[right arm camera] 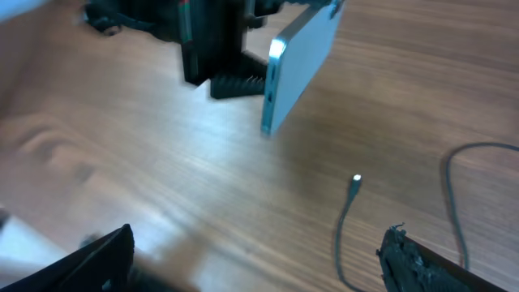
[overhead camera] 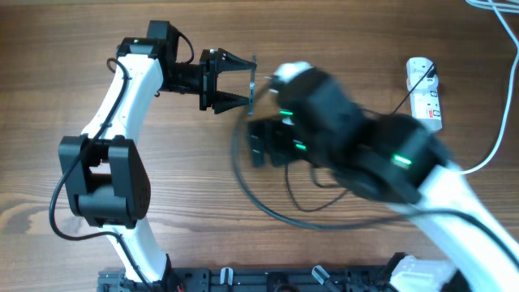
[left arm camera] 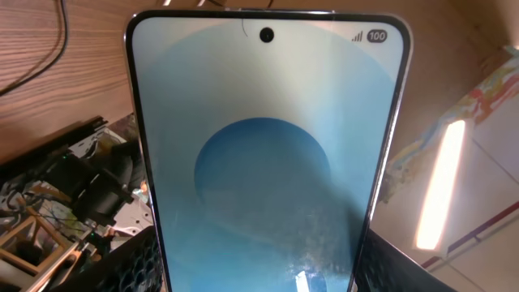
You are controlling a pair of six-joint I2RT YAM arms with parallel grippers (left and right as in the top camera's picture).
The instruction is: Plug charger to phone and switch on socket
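My left gripper (overhead camera: 250,83) is shut on the phone (overhead camera: 253,84) and holds it on edge above the table. In the left wrist view the phone's teal screen (left arm camera: 268,154) fills the frame between the fingers. In the right wrist view the phone (right arm camera: 298,61) hangs tilted in the left gripper's black jaws. The charger's thin black cable (overhead camera: 276,212) loops on the table, and its metal connector tip (right arm camera: 355,182) lies loose on the wood between my right fingers. My right gripper (right arm camera: 251,259) is open and empty, blurred in the overhead view (overhead camera: 268,142). The socket (overhead camera: 425,93) lies at the far right.
A thick white cord (overhead camera: 507,97) runs from the socket along the right edge of the table. The charger's black plug sits in the socket (overhead camera: 430,77). The right arm's bulk (overhead camera: 381,154) covers the table's middle right.
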